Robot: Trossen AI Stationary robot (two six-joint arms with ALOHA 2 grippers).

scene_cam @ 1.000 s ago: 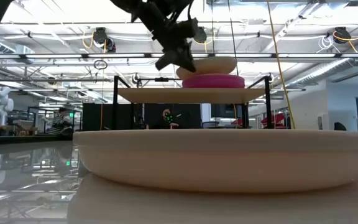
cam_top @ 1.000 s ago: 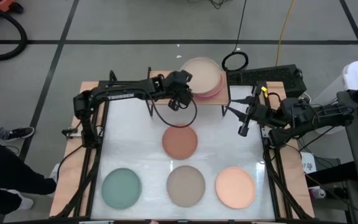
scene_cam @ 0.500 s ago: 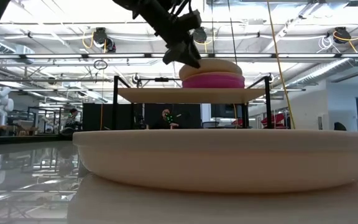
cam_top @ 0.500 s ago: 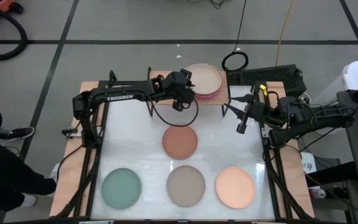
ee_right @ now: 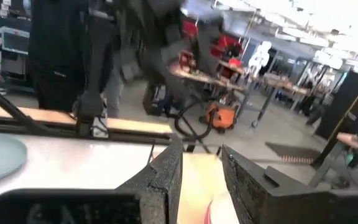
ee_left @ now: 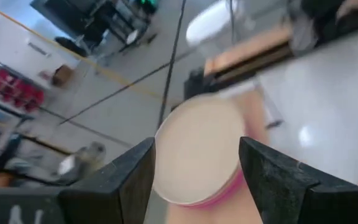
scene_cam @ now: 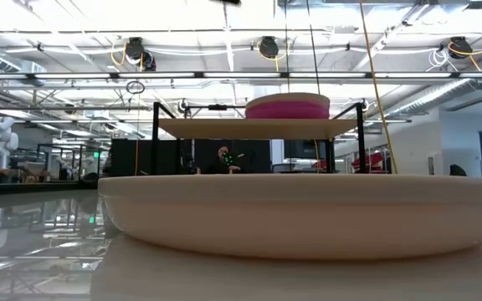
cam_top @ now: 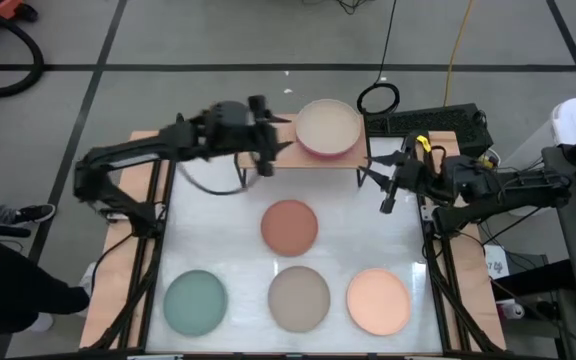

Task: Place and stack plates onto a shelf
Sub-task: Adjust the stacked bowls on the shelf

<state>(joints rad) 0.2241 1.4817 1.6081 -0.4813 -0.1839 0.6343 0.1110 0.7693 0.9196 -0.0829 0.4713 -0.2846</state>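
A beige plate (cam_top: 326,124) tops a stack (scene_cam: 287,106) with a magenta plate (ee_left: 224,190) under it, on the right half of the shelf (scene_cam: 224,127) at the table's far edge. My left gripper (cam_top: 266,152) hangs open to the left of the stack, clear of it; in its wrist view (ee_left: 196,146) the stack shows between the spread fingers. Terracotta (cam_top: 289,225), teal (cam_top: 195,302), taupe (cam_top: 299,298) and peach (cam_top: 378,300) plates lie flat on the table. My right gripper (cam_top: 389,200) waits open at the far right, holding nothing.
The taupe plate (scene_cam: 308,213) fills the foreground of the low view. The shelf's left half (scene_cam: 191,125) is bare. A black box (cam_top: 428,122) and a cable loop (cam_top: 378,98) lie beyond the far right corner. A person's shoe (cam_top: 33,212) shows left of the table.
My left gripper has opened and let go of the beige plate, which has settled down onto the magenta plate on the shelf. The gripper has then drawn back up and toward the table's left edge, clear of the stack.
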